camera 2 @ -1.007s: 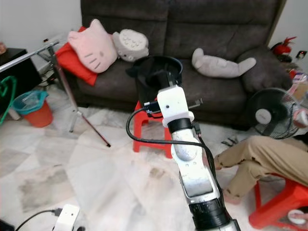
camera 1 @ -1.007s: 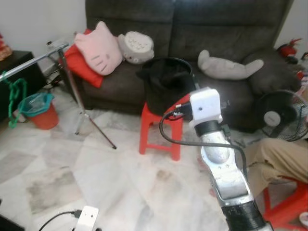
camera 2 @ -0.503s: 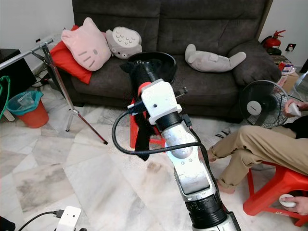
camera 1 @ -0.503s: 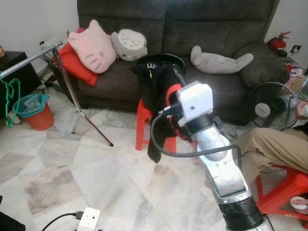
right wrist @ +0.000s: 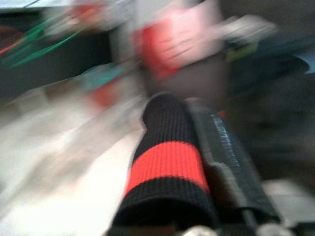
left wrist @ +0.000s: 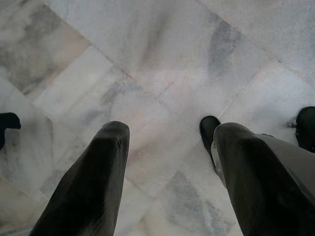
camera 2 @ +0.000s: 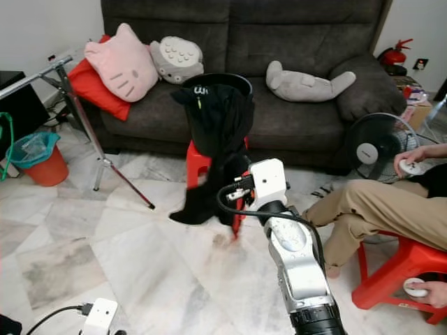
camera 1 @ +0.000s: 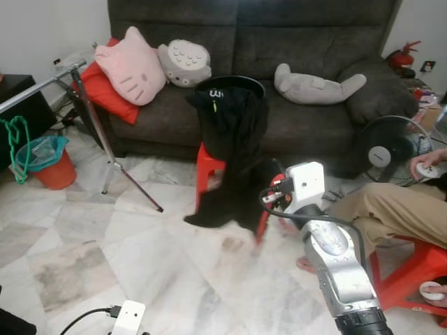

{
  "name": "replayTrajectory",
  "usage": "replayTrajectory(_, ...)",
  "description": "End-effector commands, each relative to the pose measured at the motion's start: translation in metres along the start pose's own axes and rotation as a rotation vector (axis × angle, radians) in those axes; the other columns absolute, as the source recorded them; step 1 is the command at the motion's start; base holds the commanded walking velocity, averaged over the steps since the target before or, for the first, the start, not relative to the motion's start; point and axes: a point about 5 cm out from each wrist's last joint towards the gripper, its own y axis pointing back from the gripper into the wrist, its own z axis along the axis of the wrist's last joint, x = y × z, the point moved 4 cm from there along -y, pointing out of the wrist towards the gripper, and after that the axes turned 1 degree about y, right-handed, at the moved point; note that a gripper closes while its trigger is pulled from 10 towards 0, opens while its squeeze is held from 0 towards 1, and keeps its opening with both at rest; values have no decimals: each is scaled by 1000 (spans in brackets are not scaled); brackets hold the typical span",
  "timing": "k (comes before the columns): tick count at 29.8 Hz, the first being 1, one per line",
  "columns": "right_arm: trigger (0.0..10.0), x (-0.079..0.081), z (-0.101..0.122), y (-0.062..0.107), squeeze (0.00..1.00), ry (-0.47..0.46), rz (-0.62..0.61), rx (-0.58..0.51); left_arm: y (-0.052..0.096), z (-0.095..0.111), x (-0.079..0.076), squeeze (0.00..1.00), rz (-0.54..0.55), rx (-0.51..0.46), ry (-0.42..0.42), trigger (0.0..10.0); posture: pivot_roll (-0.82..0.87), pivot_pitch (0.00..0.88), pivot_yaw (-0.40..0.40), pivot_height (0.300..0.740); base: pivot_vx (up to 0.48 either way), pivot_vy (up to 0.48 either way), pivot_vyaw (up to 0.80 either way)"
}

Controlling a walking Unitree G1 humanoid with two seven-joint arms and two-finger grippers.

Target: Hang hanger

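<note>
The right gripper (camera 2: 234, 194) is out low beside the red stool (camera 1: 209, 167), its jaws clenched together on a black garment (camera 1: 234, 150) that trails out of the black basket (camera 2: 230, 82) toward the floor, still partly in the basket. The clothes rack (camera 1: 84, 91) stands well apart at the robot's left, a green hanger (camera 1: 17, 146) dangling from its rail (blurred, hard to read). White lettering on the black cloth at the basket's rim is too small to make out. The left gripper (left wrist: 167, 182) hangs idle over the marble floor (left wrist: 162, 64), jaws released and wide apart.
</note>
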Motion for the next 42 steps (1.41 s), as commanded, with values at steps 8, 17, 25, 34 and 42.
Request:
replayTrajectory(8,10000,-10,-25,1,0,-206,-75,33,1,-4,1,0,10,14,-2,10000,-33,0,29,740,0,0,0)
replayTrajectory(17,10000,-75,-104,36,0,-386,-622,225,1,-4,3,0,27,11,5,10000,-16,0,23,740,0,0,0)
replayTrajectory(25,10000,-98,-89,47,0,-436,-805,75,2,-6,5,0,69,8,54,10000,-18,0,22,740,0,0,0)
replayTrajectory(34,10000,-84,-97,45,0,-406,-785,77,3,-9,4,0,80,-10,102,10000,-15,0,16,740,0,0,0)
replayTrajectory(42,10000,-83,-94,52,0,-354,-829,48,6,-18,4,0,97,15,158,10000,-21,0,22,740,0,0,65)
